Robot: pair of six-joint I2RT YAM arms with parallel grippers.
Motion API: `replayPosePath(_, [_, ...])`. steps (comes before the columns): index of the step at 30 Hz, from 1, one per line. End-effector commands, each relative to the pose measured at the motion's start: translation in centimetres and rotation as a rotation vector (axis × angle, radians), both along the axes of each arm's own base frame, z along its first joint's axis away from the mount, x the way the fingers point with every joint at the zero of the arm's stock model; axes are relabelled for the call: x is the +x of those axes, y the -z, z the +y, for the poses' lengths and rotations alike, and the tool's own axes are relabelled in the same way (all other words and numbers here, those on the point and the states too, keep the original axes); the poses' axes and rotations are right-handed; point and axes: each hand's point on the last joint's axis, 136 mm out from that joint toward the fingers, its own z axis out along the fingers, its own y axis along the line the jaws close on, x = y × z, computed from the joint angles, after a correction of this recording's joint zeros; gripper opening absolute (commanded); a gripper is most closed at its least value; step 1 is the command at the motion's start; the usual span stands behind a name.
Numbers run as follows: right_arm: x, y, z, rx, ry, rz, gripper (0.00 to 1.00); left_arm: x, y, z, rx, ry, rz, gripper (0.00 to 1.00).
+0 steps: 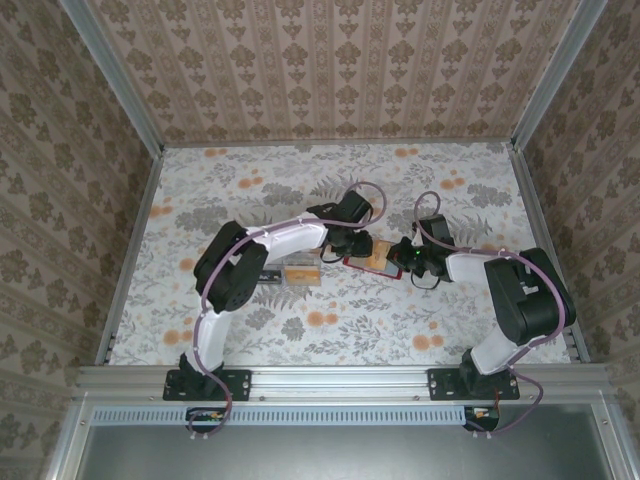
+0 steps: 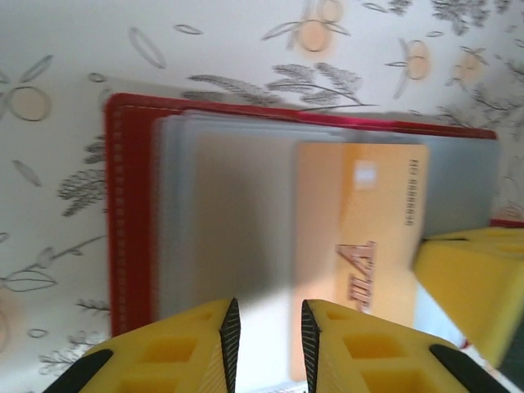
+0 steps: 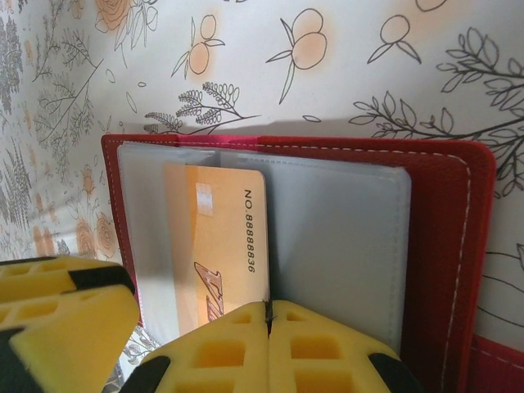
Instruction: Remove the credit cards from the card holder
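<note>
The credit cards (image 1: 300, 272) are, as far as I can judge, partly out already: a small tan pile that seems to be cards is lying on the flowered table (image 1: 250, 190) just left of centre in the top view, beside the left arm and apart from the holder. The red card holder (image 1: 372, 264) is lying open at the centre of that view, where the two arms are meeting.

At least one card is waiting inside. An orange card (image 3: 217, 237) with a printed number is sitting in the clear sleeves (image 3: 340, 246), centre left in the right wrist view, its upper end tucked under the plastic. Whether more cards are hiding behind it, I cannot tell.

The left gripper (image 2: 268, 327) is hovering at the bottom edge of its own view, over the holder's near side, its jaws standing only a narrow slit apart and gripping nothing. The right gripper (image 3: 268, 327) is sitting at the bottom centre of its view with its pads (image 3: 327, 352) pressing together, no gap between them, right at the sleeve's lower edge by the orange card's corner. It may be pinching the plastic to steady the holder, but that is not showing clearly.

So the task is looking well under way but unfinished: the orange card needs drawing free and laying on the table.
</note>
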Motion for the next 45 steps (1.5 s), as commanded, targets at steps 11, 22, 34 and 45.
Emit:
replayPosePath(11, [-0.1, -0.3, 0.3, 0.011, -0.030, -0.016, 0.05, -0.6, 2.3, -1.0, 0.007, 0.036, 0.058, 0.17])
replayPosePath(22, [0.3, 0.2, 1.2, 0.059, -0.043, -0.016, 0.17, -1.3, 3.8, -0.7, 0.021, 0.028, 0.097, 0.14])
replayPosePath(34, [-0.2, 0.1, 0.2, 0.043, -0.025, -0.015, 0.00, -1.1, 3.6, -0.3, 0.029, 0.023, 0.093, 0.13])
replayPosePath(45, [-2.7, -1.4, -3.9, 0.019, 0.065, -0.036, 0.00, -0.5, 3.0, 0.1, 0.010, 0.008, 0.087, 0.13])
